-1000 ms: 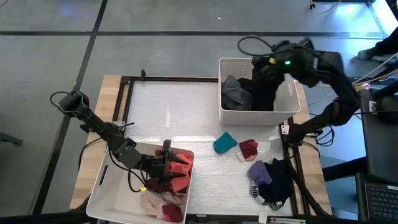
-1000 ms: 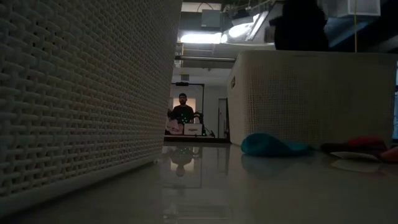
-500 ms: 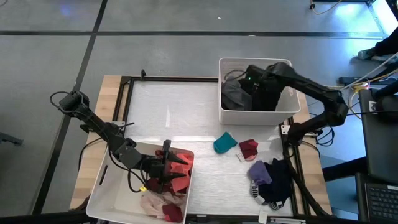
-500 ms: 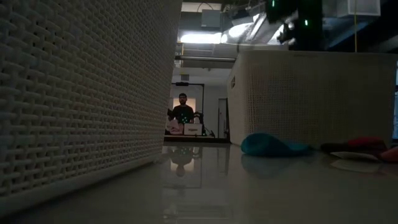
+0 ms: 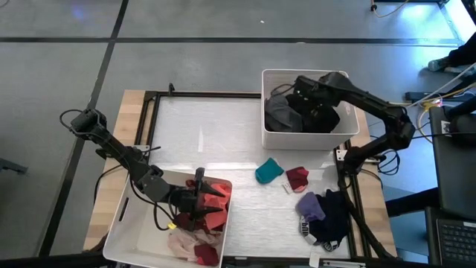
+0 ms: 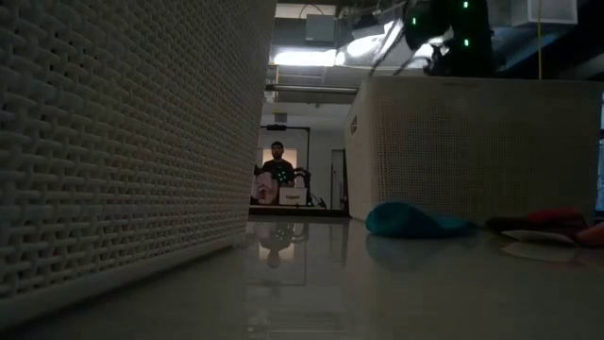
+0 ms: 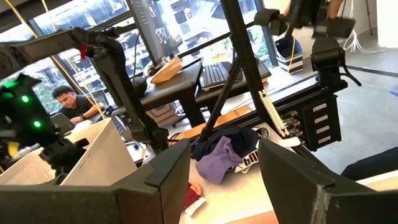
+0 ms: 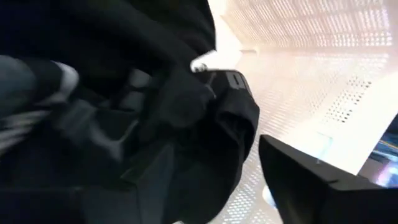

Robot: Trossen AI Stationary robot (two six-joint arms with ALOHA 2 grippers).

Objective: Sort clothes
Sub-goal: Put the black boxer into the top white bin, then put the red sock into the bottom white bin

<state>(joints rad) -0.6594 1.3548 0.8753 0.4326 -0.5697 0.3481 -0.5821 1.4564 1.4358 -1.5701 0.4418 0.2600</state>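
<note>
My right gripper [image 5: 306,104] [image 8: 230,186] points down into the far right white bin [image 5: 309,138], open. Under its spread fingers lies a black garment [image 8: 205,112] [image 5: 326,115], beside a grey one [image 5: 281,112]. My left gripper [image 5: 202,199] [image 7: 227,180] stands open and level over the near left bin [image 5: 126,231], above red and pink clothes [image 5: 212,212], with nothing between its fingers. On the table lie a teal piece [image 5: 268,170], a red one [image 5: 297,177], a purple one [image 5: 311,205] and a black one [image 5: 336,214]. My right gripper stands open over the black garment in the bin. Whether a finger [image 8: 311,180] touches the cloth I cannot tell, dark against dark.
The loose clothes lie between the two bins, toward the table's right near corner. A dark frame [image 5: 149,112] runs along the table's edges. In the low view the bin walls [image 6: 113,142] [image 6: 472,142] flank a gap; a person [image 6: 276,170] sits far behind.
My right gripper has come down from above the far right bin's rim into the bin and tipped from nearly level to steeply downward. The black garment that hung below it now lies in the bin beside the grey one.
</note>
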